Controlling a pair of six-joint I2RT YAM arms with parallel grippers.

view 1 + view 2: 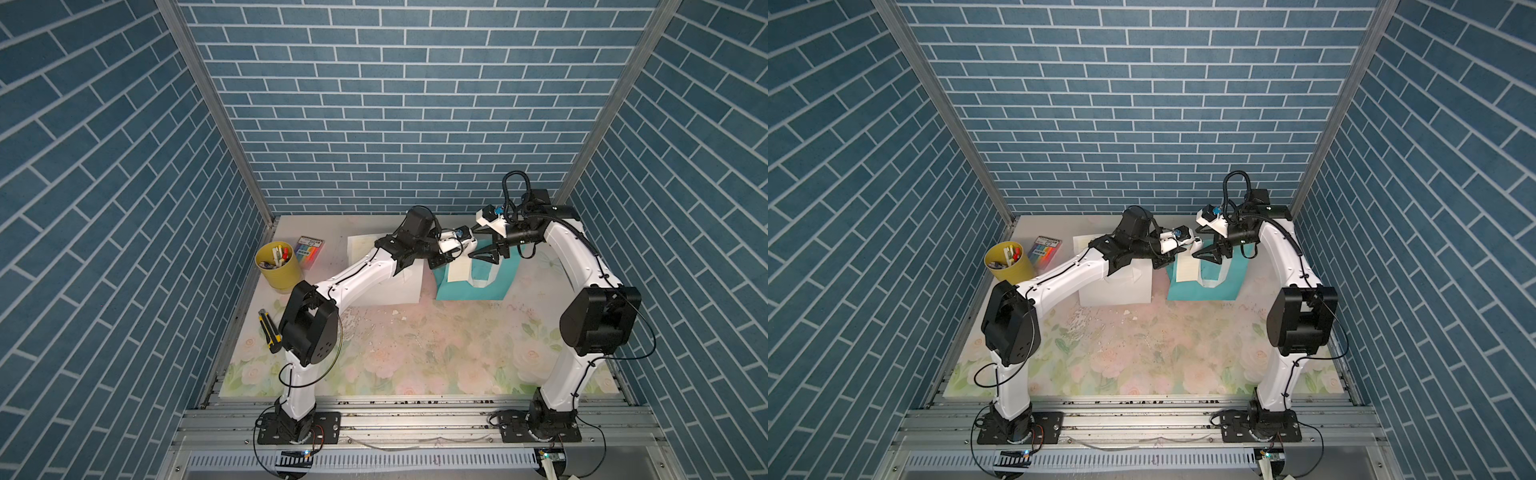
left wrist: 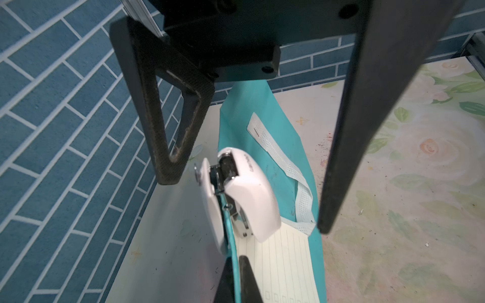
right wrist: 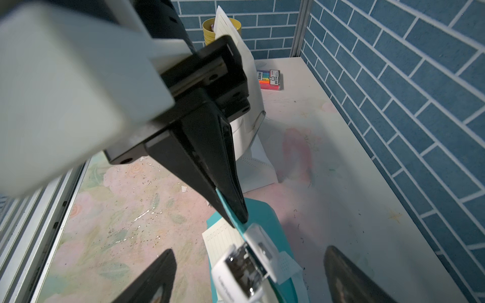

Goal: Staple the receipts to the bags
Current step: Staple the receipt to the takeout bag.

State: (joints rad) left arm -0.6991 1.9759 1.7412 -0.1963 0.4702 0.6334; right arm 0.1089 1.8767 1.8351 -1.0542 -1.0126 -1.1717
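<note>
Teal bag, centre right in a top view, carries its receipt, seemingly not yet stapled. The white bag lies to its left, its progress unclear.

Left wrist view: the left gripper, at bottom centre, pinches the teal bag's edge near the stapler.

Right wrist view: the right gripper gapes astride the stapler. The marker pack, upper centre, obstructs nothing.

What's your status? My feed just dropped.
Left gripper shut on teal bag edge. Right gripper open, straddling stapler. Stapler astride receipt and bag edge. Nothing in the way.

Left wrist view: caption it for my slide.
Stapler straddles teal bag and receipt; left fingers pinch the bag, open right fingers flank the stapler.
</note>
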